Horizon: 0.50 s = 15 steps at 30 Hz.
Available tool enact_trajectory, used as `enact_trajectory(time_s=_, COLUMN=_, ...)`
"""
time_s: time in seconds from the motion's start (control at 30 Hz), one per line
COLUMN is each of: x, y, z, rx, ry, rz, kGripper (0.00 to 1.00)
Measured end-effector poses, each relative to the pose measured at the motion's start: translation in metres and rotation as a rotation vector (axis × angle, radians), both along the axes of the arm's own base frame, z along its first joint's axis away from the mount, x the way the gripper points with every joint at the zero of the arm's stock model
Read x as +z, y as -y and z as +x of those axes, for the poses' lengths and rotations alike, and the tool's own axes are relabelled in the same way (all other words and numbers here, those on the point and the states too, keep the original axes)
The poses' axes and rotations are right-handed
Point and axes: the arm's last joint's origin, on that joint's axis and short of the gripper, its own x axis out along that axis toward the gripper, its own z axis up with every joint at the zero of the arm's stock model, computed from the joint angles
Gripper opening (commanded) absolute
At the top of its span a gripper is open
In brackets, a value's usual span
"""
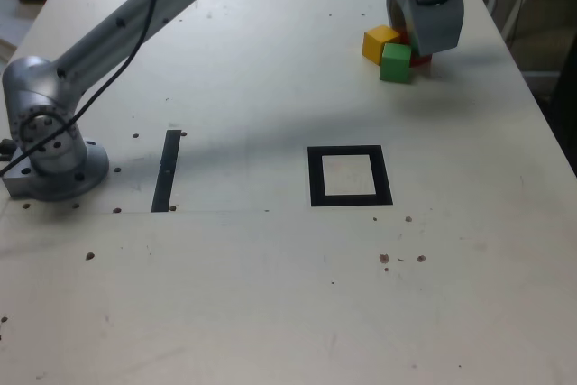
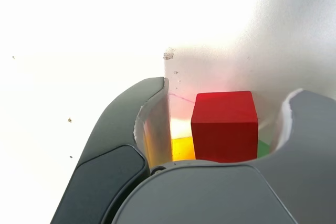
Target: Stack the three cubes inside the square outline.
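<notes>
1. The square outline (image 1: 350, 176), thick black tape round a pale centre, lies on the desk (image 1: 270, 295) with nothing inside it.
2. In the exterior view the three cubes cluster at about one o'clock from the outline, well apart from it: the yellow cube (image 1: 380, 42) touches the green cube (image 1: 396, 63), and only a sliver of the red cube (image 1: 420, 58) shows under the tool (image 1: 425, 41).
3. The wrist view shows the red cube's (image 2: 224, 126) matte faces between the jaws, with a gap on either side. The tool (image 2: 223, 129) does not pinch it.
4. Yellow (image 2: 182, 148) and green (image 2: 264, 147) peek from behind it there.
5. A thin black strip (image 1: 166, 170) lies at nine o'clock from the outline.
</notes>
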Motion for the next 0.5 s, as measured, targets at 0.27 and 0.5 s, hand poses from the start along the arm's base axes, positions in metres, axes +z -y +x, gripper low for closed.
enact_trajectory(time_s=0.27, x=0.0009, y=-0.0017, z=-0.0025, rx=-0.021, ry=-0.005, rz=-0.023, kGripper=0.57)
enact_trajectory(time_s=0.5, x=0.0022, y=-0.005, z=-0.0043, rx=-0.022, ry=0.01, rz=-0.055, kGripper=0.48)
